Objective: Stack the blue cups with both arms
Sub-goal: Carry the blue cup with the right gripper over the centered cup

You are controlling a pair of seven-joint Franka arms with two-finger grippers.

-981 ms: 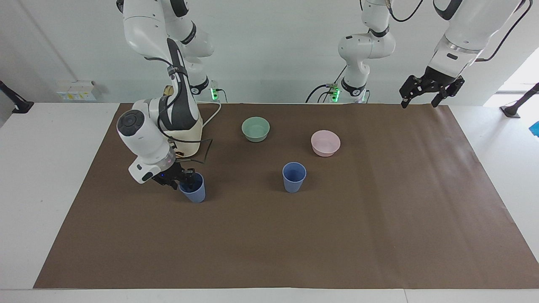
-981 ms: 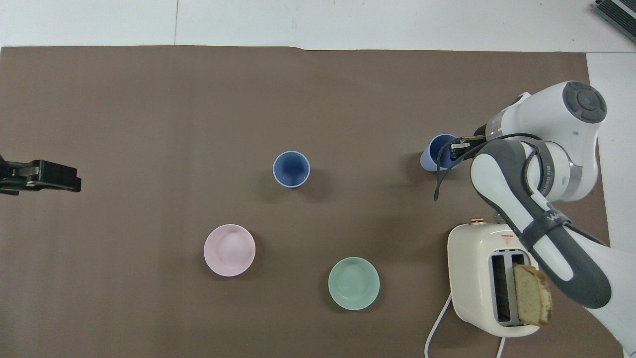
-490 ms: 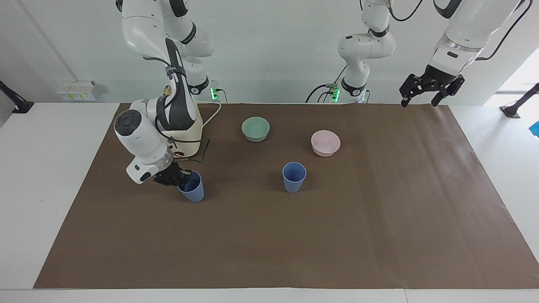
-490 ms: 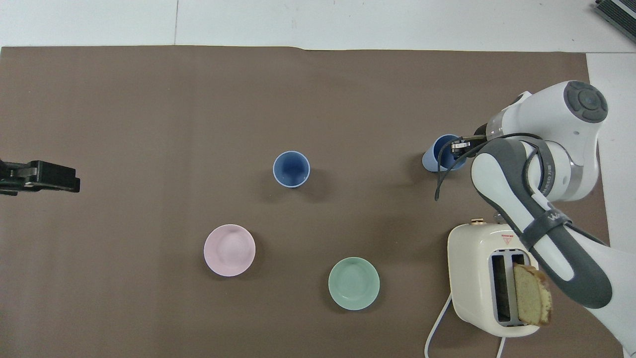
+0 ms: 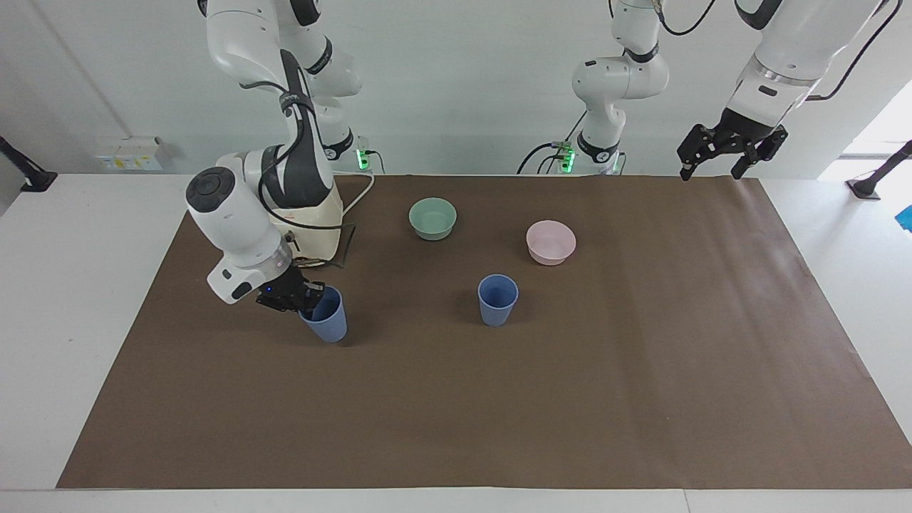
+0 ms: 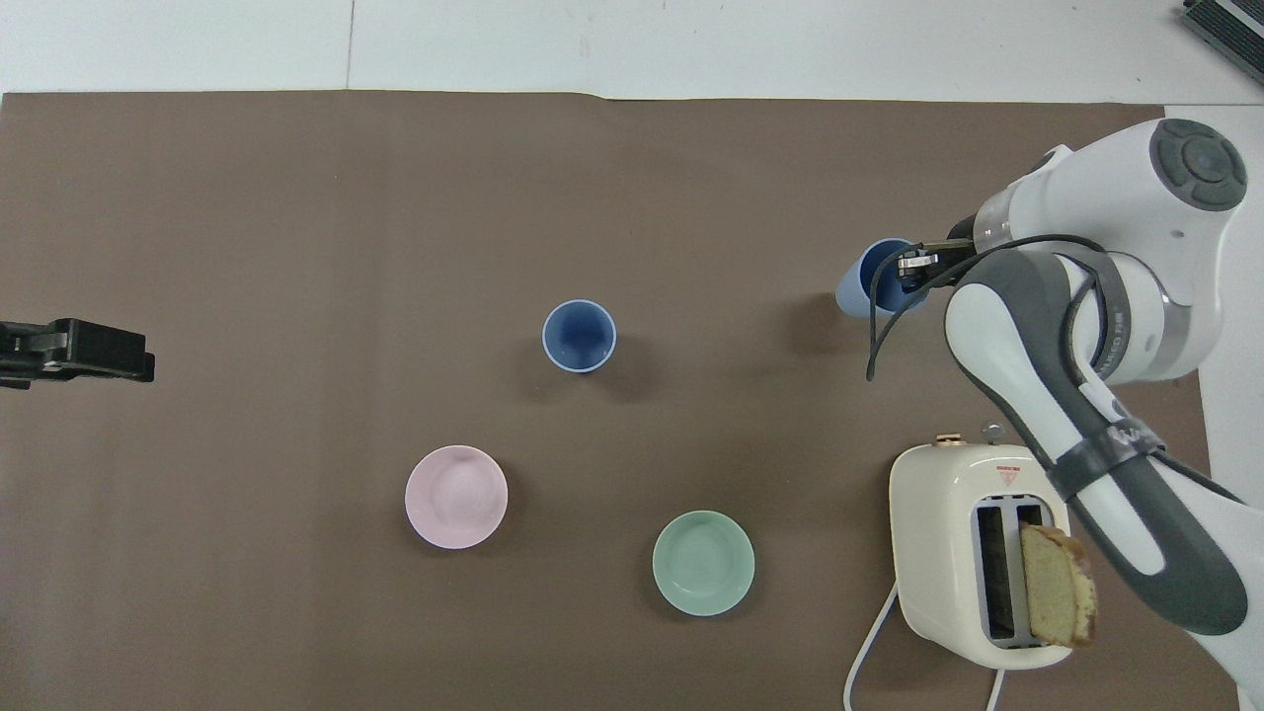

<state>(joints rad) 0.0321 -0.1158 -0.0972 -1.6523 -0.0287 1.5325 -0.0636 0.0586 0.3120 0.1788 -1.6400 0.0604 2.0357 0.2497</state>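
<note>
One blue cup [image 5: 497, 299] stands upright mid-mat; it also shows in the overhead view [image 6: 579, 336]. My right gripper [image 5: 303, 299] is shut on the rim of the second blue cup [image 5: 326, 318], one finger inside and one outside. That cup is tilted and held just above the mat toward the right arm's end, as the overhead view [image 6: 861, 288] also shows beside the right gripper [image 6: 908, 272]. My left gripper [image 5: 719, 153] waits open and empty, high over the mat's edge at the left arm's end [image 6: 79, 351].
A mint-green bowl [image 5: 432, 218] and a pink bowl [image 5: 551, 242] sit nearer to the robots than the standing cup. A cream toaster [image 6: 948, 533] with a bread slice [image 6: 1057, 597] in a slot stands near the right arm's base.
My right gripper has lifted its blue cup slightly off the mat, and the arm's wrist has risen. The left gripper and the other cup have stayed put.
</note>
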